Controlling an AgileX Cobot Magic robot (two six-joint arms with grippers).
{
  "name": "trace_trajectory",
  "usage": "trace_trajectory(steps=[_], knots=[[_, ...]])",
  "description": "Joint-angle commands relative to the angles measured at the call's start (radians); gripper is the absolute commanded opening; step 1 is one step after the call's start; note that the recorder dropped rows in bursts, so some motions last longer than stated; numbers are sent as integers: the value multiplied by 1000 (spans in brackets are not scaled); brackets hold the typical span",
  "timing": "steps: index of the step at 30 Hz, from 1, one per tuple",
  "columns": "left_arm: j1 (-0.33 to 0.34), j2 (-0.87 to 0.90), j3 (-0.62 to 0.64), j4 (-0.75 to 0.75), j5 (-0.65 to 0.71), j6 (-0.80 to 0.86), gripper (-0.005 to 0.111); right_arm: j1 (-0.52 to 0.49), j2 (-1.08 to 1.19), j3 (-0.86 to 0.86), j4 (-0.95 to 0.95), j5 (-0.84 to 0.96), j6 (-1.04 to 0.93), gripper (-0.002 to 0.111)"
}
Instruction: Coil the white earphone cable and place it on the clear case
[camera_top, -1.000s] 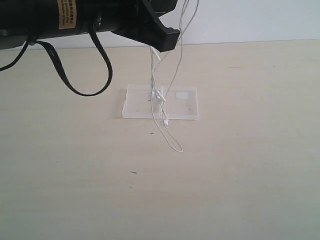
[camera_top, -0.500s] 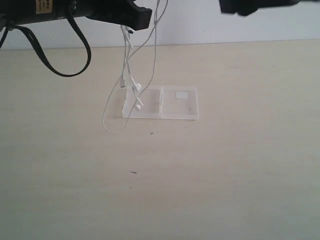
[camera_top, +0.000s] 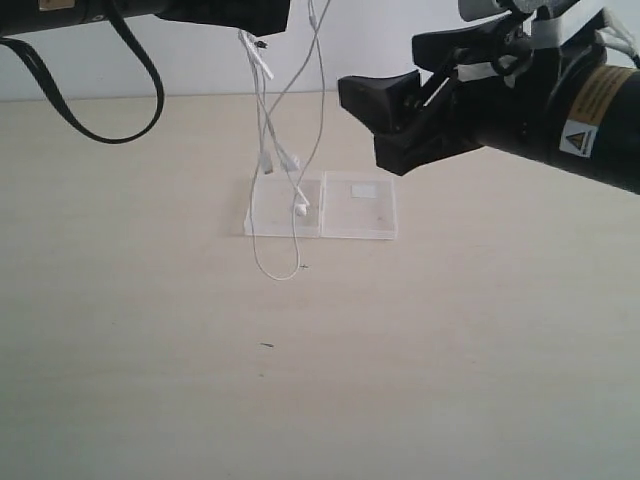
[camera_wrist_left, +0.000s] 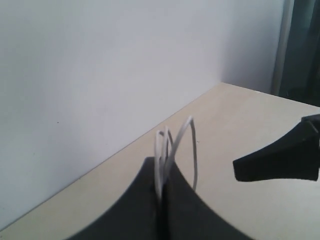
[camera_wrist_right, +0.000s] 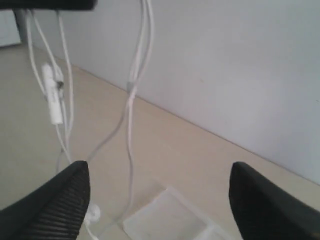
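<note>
Exterior view, from the left: my left claw (camera_top: 262, 18) hung high over the desk (camera_top: 450, 360), clamped on the white earphone cable (camera_top: 267, 160); the cable dangled in long loops, its earbuds in front of the left half of the clear case (camera_top: 362, 218); I could not tell whether the lowest loop touched the desk; the case lay flat; further right my right claw (camera_top: 360, 122) gaped wide, empty, apart from the strands.
</note>
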Motion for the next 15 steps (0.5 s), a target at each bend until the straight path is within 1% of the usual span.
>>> trace_trajectory(steps=[1, 5, 11, 15], knots=[[0, -8, 3, -2, 4, -53, 0, -2, 75, 5, -50, -189, 83, 74], [0, -8, 3, -2, 4, -73, 0, -2, 136, 5, -24, -229, 42, 74], [0, -8, 3, -2, 4, -77, 0, -2, 186, 5, -25, -362, -35, 74], [0, -8, 3, -2, 4, -89, 0, -2, 187, 5, -118, -384, -21, 74]])
